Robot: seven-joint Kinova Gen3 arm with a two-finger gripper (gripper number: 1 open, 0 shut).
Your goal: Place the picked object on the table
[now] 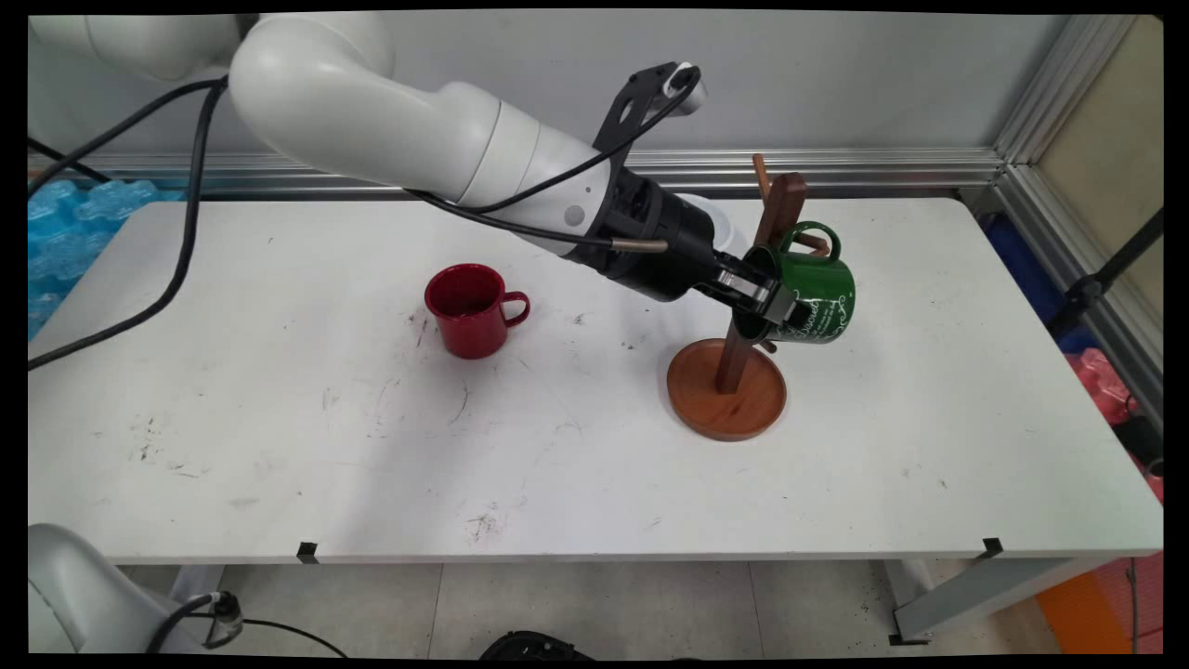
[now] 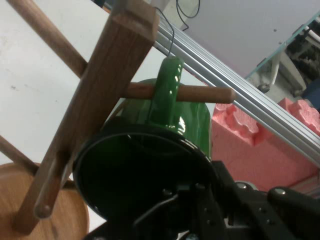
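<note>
At the wooden mug tree on the counter, our claw grips the green mug by its rim, the handle looped over a peg. A red mug stands well apart.

Colours on the white table

Green mug — glossy, white lettering on its side, dark inside; brown wooden mug tree with a reddish-brown round base; red mug at its nine o'clock — black gripper, white arm.
</note>
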